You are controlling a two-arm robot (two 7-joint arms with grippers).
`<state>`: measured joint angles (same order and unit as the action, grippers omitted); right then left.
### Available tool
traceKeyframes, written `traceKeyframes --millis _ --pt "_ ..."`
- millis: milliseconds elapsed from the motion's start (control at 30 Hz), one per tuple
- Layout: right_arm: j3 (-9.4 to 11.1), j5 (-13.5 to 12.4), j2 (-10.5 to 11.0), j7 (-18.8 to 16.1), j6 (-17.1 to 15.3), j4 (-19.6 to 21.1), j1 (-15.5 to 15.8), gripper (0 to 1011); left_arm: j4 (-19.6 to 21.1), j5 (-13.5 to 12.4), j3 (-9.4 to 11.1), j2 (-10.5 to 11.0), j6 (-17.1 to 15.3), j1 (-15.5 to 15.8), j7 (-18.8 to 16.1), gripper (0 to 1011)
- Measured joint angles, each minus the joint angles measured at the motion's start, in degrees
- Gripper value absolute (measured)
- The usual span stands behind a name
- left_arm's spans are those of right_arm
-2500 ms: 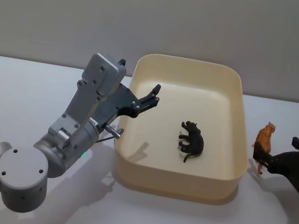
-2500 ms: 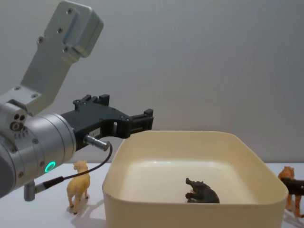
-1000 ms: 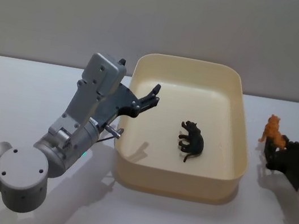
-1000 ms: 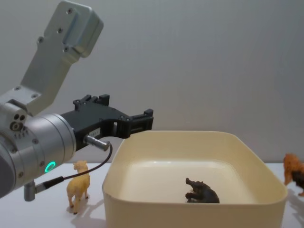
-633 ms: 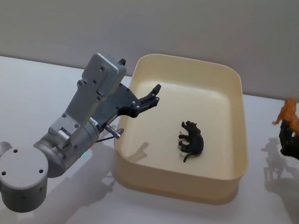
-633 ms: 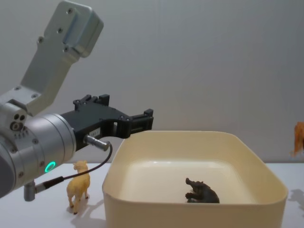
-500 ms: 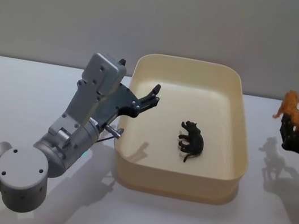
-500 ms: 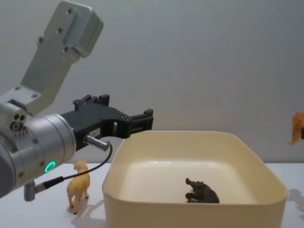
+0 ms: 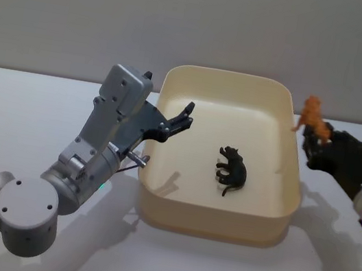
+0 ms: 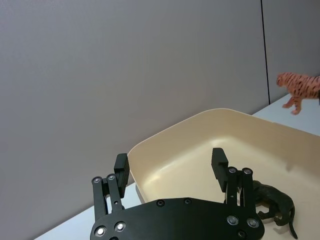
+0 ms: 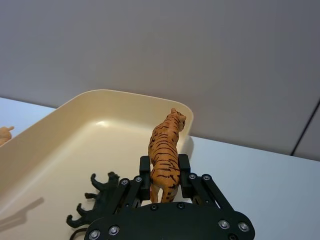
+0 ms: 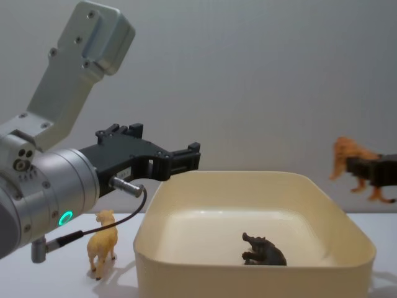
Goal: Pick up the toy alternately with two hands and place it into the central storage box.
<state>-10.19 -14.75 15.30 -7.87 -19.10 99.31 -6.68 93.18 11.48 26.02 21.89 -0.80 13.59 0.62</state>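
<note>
My right gripper [image 9: 315, 141] is shut on an orange striped tiger toy [image 9: 311, 118], held in the air just outside the right rim of the cream storage box [image 9: 279, 214]. The right wrist view has the tiger [image 11: 165, 150] upright between the right gripper's [image 11: 164, 172] pads, with the box [image 11: 115, 95] beyond it. From the chest, the tiger [image 12: 350, 161] hangs above the box's [image 12: 248, 273] right wall. My left gripper [image 9: 185, 117] stands open and empty over the box's left rim, as the left wrist view shows [image 10: 171, 165].
A black toy animal [image 9: 232, 170] lies on its side on the box floor. A tan toy animal [image 12: 103, 242] stands on the white table left of the box, under my left arm. A grey wall closes the back.
The right gripper has lifted the tiger off the table at the right and carried it up and leftward to the box's right rim. The left arm has not moved.
</note>
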Motion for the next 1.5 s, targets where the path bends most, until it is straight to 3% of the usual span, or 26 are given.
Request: traceKeyframes --millis 333,467,600,667,733,800,833,933,1000,1100,1500 --pt "-3.1 4.2 -3.9 -2.8 -0.1 -5.4 -4.2 332 0.0 0.0 0.0 0.0 0.0 0.0 0.0 1002" --pt "-3.8 5.3 -4.9 -3.5 0.0 -6.9 -5.4 444 0.0 0.0 0.0 0.0 0.0 0.0 0.0 1001" --pt "-4.3 5.9 -5.5 -3.9 0.1 -7.8 -6.1 617 0.0 0.0 0.0 0.0 0.0 0.0 0.0 1001" --pt "-4.6 6.3 -5.8 -4.1 0.1 -8.2 -6.4 646 0.0 0.0 0.0 0.0 0.0 0.0 0.0 1001" --pt "-4.7 6.4 -6.0 -4.3 0.1 -8.5 -6.6 755 0.0 0.0 0.0 0.0 0.0 0.0 0.0 1001" --pt "-4.9 6.7 -6.2 -4.4 0.2 -8.8 -6.8 785 0.0 0.0 0.0 0.0 0.0 0.0 0.0 1001" --pt "-4.9 6.7 -6.3 -4.4 0.2 -8.9 -6.9 829 0.0 0.0 0.0 0.0 0.0 0.0 0.0 1001" --pt "-5.0 6.8 -6.4 -4.5 0.2 -9.1 -7.0 839 0.0 0.0 0.0 0.0 0.0 0.0 0.0 1001" --pt "-5.0 6.9 -6.4 -4.6 0.2 -9.1 -7.1 945 0.0 0.0 0.0 0.0 0.0 0.0 0.0 1001" --pt "-4.7 6.6 -6.0 -4.5 0.2 -8.7 -6.8 1001 0.0 0.0 0.0 0.0 0.0 0.0 0.0 1001" --pt "-3.2 4.4 -4.1 -3.6 0.0 -5.9 -5.0 1001 1.1 0.3 -0.1 0.5 -0.6 -0.7 -0.6 1001"
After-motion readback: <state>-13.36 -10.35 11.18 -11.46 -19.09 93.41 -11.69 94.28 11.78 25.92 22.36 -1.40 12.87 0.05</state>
